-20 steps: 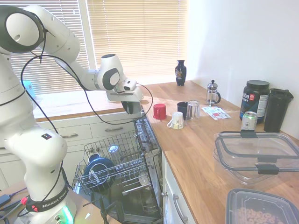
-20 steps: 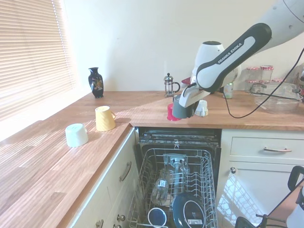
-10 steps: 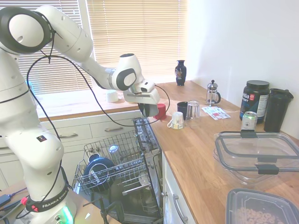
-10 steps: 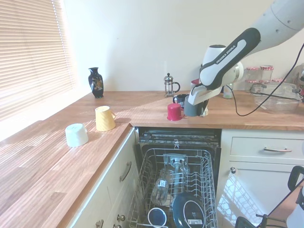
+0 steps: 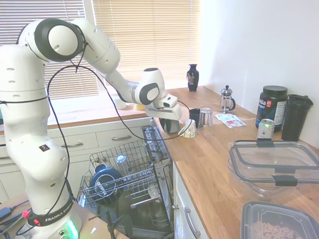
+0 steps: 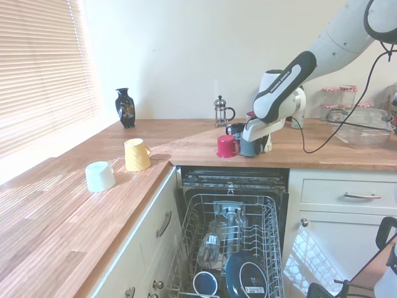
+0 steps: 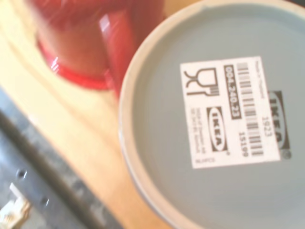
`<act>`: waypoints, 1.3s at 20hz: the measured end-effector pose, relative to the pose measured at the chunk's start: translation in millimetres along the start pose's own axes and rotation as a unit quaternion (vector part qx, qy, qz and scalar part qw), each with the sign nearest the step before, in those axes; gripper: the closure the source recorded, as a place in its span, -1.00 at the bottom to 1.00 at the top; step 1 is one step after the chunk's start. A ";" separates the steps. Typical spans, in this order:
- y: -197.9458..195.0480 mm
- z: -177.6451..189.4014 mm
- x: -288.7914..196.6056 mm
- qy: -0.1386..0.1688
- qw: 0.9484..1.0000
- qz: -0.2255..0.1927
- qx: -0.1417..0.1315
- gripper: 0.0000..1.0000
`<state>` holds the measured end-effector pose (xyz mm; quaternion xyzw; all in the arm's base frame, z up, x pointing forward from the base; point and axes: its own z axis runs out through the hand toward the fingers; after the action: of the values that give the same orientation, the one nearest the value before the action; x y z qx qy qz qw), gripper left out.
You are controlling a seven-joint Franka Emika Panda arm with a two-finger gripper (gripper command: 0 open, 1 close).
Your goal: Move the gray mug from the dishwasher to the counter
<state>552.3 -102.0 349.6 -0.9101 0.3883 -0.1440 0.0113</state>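
One small dark gray mug (image 6: pixel 249 147), clamped upside down in the two-finger gripper (image 6: pixel 251 141), stood just beside the red cup (image 6: pixel 226 146).

"IKEA", "004.240.23", "1923" and "15199" are printed on the gray mug's (image 7: pixel 224 129) base sticker (image 7: pixel 231 110); "FRANKA EMIKA" is lettered on the arm (image 6: pixel 286 67).

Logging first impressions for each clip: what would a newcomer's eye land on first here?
The white arm's gripper holds a small dark gray mug upside down at the front edge of the warm-brown wooden counter, right beside a red cup. Below, the dishwasher stands open with its gray wire rack pulled out. The wrist view is filled by the mug's base and its white barcode sticker.
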 end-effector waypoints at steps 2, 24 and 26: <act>-4.0 6.8 3.8 -0.004 1.000 0.001 -0.005 1.00; -8.5 10.3 10.0 0.010 0.999 0.039 -0.003 -1.00; -2.8 -3.0 0.3 0.014 0.999 0.041 0.007 -1.00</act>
<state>553.7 -100.0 353.0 -0.8912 0.4246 -0.1589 0.0178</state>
